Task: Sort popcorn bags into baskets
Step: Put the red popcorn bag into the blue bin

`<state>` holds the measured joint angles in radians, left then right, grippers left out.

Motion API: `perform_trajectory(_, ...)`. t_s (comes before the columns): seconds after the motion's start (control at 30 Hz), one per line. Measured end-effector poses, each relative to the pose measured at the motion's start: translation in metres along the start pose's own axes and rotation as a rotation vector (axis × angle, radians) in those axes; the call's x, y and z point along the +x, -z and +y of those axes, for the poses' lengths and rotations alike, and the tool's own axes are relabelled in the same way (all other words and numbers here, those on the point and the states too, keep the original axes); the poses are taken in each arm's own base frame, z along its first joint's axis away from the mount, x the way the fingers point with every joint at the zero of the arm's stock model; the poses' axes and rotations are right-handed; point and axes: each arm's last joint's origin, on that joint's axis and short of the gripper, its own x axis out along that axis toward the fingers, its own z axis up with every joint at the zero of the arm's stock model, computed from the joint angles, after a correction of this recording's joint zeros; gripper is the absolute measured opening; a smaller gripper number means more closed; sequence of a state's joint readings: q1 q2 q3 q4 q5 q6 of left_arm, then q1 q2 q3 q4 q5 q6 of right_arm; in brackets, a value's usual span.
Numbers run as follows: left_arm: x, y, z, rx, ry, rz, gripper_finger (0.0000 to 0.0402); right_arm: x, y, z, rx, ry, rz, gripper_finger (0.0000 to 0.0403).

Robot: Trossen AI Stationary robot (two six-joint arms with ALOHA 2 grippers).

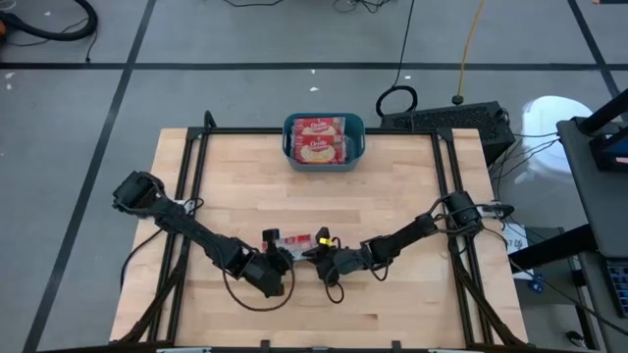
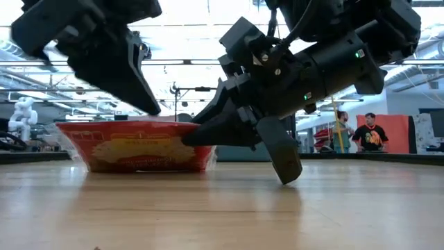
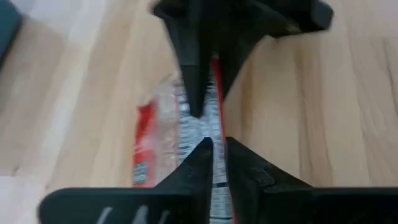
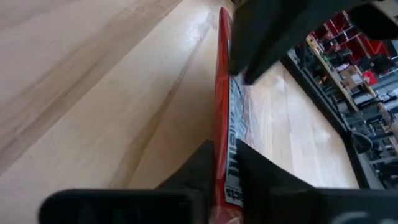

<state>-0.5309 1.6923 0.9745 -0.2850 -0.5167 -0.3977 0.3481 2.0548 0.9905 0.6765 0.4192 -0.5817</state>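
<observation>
Here, near the middle of the wooden table [image 1: 392, 196], both arms meet over one popcorn bag [image 1: 294, 241]. It stands on its long edge, upright between the two grippers, and its red side with the cream-yellow label faces the low camera. From above it shows only as a thin red and white strip.

The left gripper [image 1: 278, 257] comes from 9 o'clock and reaches the bag at its left end. In the left wrist view its two dark fingers [image 3: 245, 180] are almost pressed together, with the edge of the bag just in front of their tips; whether they truly pinch the plastic I cannot tell.

The right gripper [image 1: 319, 255] comes from 3 o'clock. In the right wrist view its fingers [image 4: 199, 165] are narrow on both sides of the red edge of the bag, so it is pinching the bag by the right end. One finger points down close to the table in the low view.

The teal basket [image 1: 359, 128] sits at the 12 o'clock edge, well apart from the grippers. Inside it lie other popcorn bags [image 1: 317, 139], flat, labels up.

In the room behind the table, a person in a dark shirt [image 2: 368, 135] stands at the far right.
</observation>
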Motion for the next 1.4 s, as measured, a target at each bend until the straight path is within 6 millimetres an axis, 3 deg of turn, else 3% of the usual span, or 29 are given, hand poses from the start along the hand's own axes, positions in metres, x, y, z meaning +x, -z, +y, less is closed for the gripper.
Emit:
perform_trajectory(0.13,-0.016,-0.009,0.006,-0.031,0.008,-0.054,0.0085,-0.001,-0.001,-0.001,0.023,0.005,-0.001,0.0011)
perform_trajectory(0.37,-0.054,-0.016,0.017,-0.063,-0.102,-0.164,0.016,-0.011,-0.011,-0.013,0.141,0.003,-0.01,0.001)
perform_trajectory(0.6,-0.082,-0.015,0.028,-0.146,-0.256,-0.264,0.0174,-0.033,-0.02,-0.031,0.252,-0.038,0.069,0.0012)
perform_trajectory(0.93,-0.075,0.003,0.013,-0.304,-0.304,-0.309,0.0174,-0.077,-0.033,-0.064,0.479,-0.038,0.085,0.0012)
perform_trajectory(1.07,-0.069,0.015,0.002,-0.336,-0.36,-0.366,0.0175,-0.093,-0.021,-0.066,0.553,-0.025,0.075,0.0011)
perform_trajectory(1.2,-0.063,0.023,-0.006,-0.34,-0.425,-0.432,0.0175,-0.108,0.003,-0.057,0.634,-0.01,0.027,0.0008)
perform_trajectory(1.4,-0.054,0.024,-0.017,-0.327,-0.413,-0.448,0.0175,-0.126,0.034,-0.045,0.758,0.034,-0.129,0.0007)
